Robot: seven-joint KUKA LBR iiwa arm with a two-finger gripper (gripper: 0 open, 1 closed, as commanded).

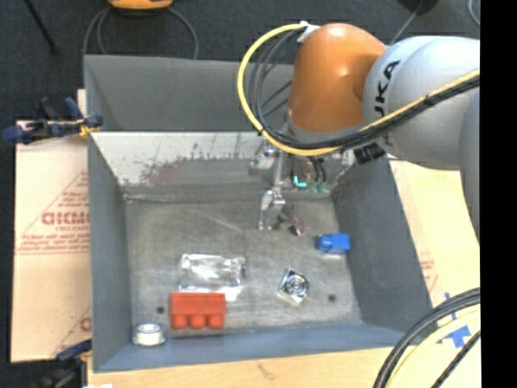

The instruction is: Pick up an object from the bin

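Observation:
My gripper (280, 221) hangs over the back middle of the bin floor. Its fingers stand apart and open, with nothing between them. A small blue block (333, 243) lies just to its right, near the right wall and clear of the fingers. A small shiny wrapped piece (293, 286) sits on the floor in front of the gripper. Further left lies a crumpled clear plastic bag (212, 267).
A red block with three round studs (196, 310) lies near the front wall. A small round silver cap (148, 334) sits in the front left corner. The arm, with its orange cover and cables, comes in over the back right of the bin.

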